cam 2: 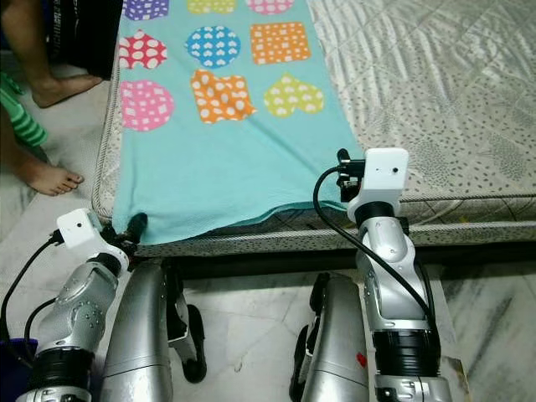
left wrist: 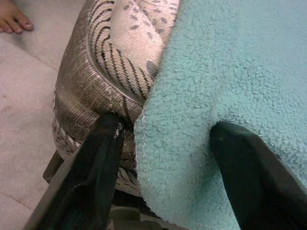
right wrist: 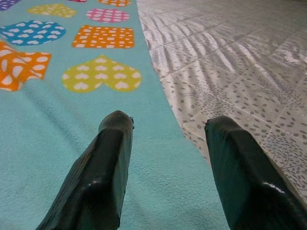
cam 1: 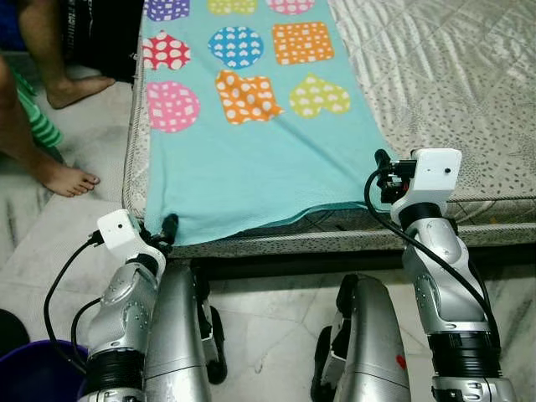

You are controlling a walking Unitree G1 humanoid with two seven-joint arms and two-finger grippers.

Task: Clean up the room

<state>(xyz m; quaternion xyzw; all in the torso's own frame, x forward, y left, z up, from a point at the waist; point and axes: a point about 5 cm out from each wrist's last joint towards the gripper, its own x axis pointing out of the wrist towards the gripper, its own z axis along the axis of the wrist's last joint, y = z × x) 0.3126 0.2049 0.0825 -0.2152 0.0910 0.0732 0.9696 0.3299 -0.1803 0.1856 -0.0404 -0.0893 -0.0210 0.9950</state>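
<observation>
A turquoise fleece blanket [cam 1: 251, 159], printed with dotted hearts, circles and squares in pink, blue, orange and yellow, lies spread along the left part of a bed [cam 1: 452, 92], its near edge draped a little over the mattress front. The rest of the bed wears a silvery quilted cover with grey speckles, and the mattress side shows a darker striped and spotted fabric. The floor [cam 1: 268, 327] is pale marbled tile, with a dark gap under the bed. The left gripper [left wrist: 165, 143] sits at the near left corner of the bed, its fingers spread apart, one finger [left wrist: 96, 163] against the mattress side and the other on the fleece, with the blanket's hemmed corner lying between them; they are not pinched on it. The right gripper [right wrist: 168, 139] hovers low over the blanket's near right edge, released, one finger above the turquoise and the other over the silvery cover. Left of the bed a person's bare feet [cam 1: 71, 177] rest on the tile, beside a green striped cloth [cam 1: 38, 124]. A purple tub [cam 1: 38, 373] stands by the robot's left arm.
</observation>
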